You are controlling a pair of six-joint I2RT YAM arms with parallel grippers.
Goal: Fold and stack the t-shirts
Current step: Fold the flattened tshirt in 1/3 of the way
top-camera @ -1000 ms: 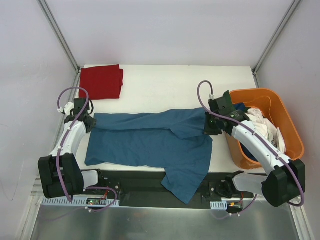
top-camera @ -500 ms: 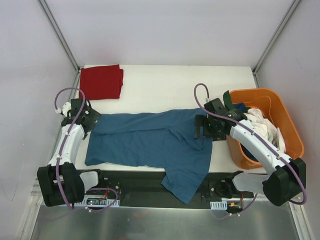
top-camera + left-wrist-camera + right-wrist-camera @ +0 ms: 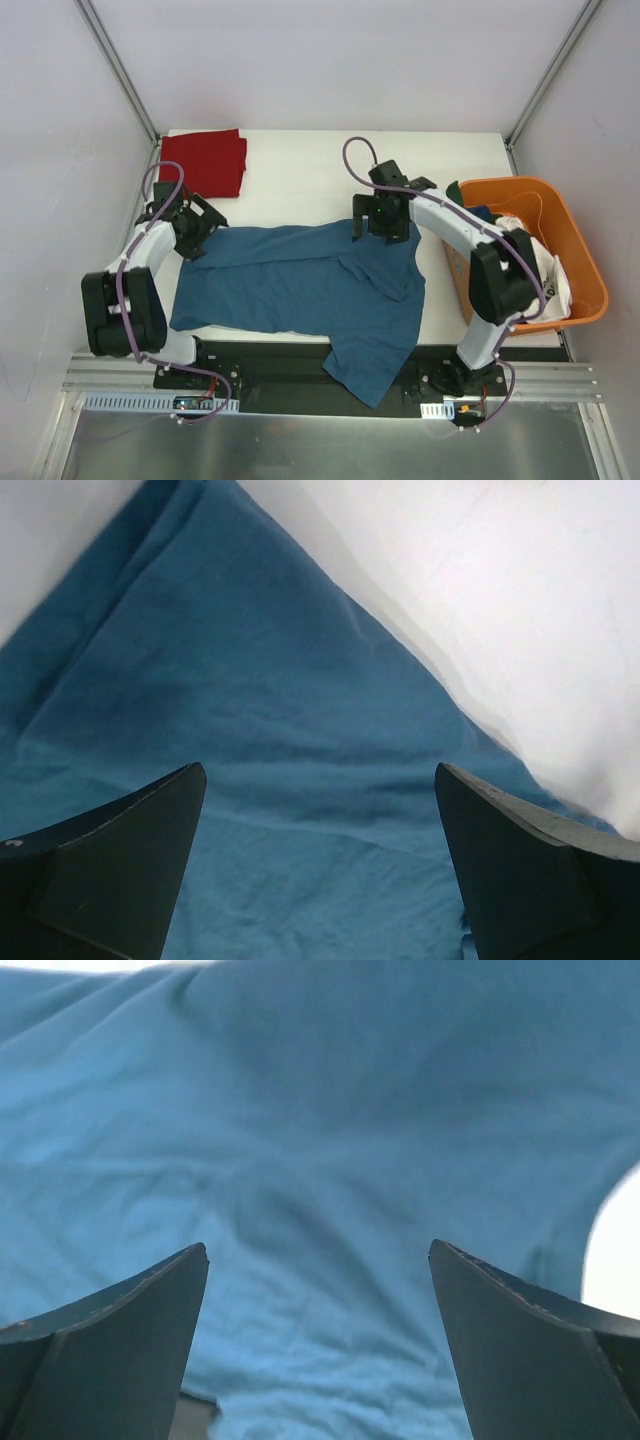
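Grippers: two, the left gripper (image 3: 200, 226) and the right gripper (image 3: 380, 222), each with two fingers. T-shirts laid out: two. One teal-blue t-shirt (image 3: 290, 280) lies under both grippers; one red t-shirt (image 3: 205, 163) lies beyond the left gripper. Baskets: one orange basket (image 3: 590, 275), right of the right gripper. Inside it, one white garment (image 3: 520, 235) and one dark blue garment (image 3: 482, 213) are visible; the full count cannot be told.

An orange plastic basket (image 3: 515, 190) stands at the right edge of a white surface (image 3: 300, 170), enclosed by pale walls (image 3: 350, 60).
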